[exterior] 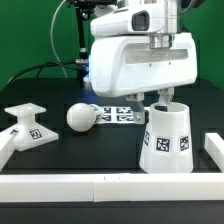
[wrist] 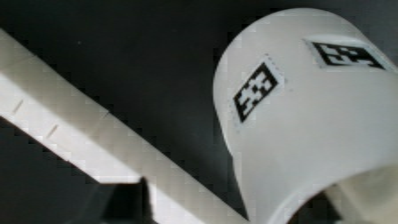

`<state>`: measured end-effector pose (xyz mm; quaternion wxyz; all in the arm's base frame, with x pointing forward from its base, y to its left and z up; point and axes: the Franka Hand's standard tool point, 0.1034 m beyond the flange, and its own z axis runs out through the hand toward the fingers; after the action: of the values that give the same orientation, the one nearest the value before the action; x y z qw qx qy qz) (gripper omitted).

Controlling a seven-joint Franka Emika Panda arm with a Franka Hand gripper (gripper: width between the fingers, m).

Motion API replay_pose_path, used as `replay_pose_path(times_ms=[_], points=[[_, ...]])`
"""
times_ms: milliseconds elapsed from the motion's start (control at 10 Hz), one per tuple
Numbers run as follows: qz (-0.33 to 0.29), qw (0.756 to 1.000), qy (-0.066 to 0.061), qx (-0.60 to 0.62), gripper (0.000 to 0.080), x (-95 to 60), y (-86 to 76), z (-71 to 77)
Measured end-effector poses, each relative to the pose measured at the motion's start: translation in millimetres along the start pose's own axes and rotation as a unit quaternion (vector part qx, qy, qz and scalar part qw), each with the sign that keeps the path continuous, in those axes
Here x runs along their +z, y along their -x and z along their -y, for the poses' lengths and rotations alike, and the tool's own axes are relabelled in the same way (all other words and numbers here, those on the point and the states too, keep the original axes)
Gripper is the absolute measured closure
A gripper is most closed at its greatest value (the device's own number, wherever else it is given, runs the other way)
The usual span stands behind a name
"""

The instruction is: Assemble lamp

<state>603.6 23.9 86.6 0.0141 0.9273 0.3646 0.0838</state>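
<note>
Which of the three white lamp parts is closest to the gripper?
The shade, the tall tapered cup at the exterior view's right: the gripper sits right over its top. The bulb and the flat base lie apart, toward that view's left.

Three lamp parts show: one base (exterior: 25,122), one bulb (exterior: 82,117), one shade (exterior: 167,138); also one marker board (exterior: 122,113), three white rails (exterior: 100,183), one arm (exterior: 135,55).
</note>
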Motion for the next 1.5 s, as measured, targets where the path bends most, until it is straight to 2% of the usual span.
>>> replay_pose_path(times_ms=[100, 200, 300, 400, 500, 600, 800, 900, 1000, 1500], points=[[0.0, 1.0, 0.0, 0.0, 0.0675, 0.1, 0.0, 0.1], [0.0, 1.0, 0.0, 0.0, 0.0675, 0.1, 0.1, 0.1], [0.0, 1.0, 0.0, 0.0, 0.0758, -0.3, -0.3, -0.3], [0.0, 1.0, 0.0, 0.0, 0.0758, -0.4, -0.2, -0.1], [-0.005, 1.0, 0.005, -0.01, 0.0758, -7.2, 2.3, 4.9], [-0.011, 1.0, 0.009, -0.015, 0.0758, -20.3, 9.0, 21.2], [-0.018, 0.999, 0.017, -0.025, 0.0758, -45.4, 15.8, 66.0], [-0.027, 0.999, 0.022, -0.022, 0.0758, -50.6, 18.6, 81.7], [-0.034, 0.999, 0.025, -0.019, 0.0758, -48.4, 22.6, 89.4], [-0.031, 0.999, 0.023, -0.018, 0.0758, -47.2, 23.2, 88.6]])
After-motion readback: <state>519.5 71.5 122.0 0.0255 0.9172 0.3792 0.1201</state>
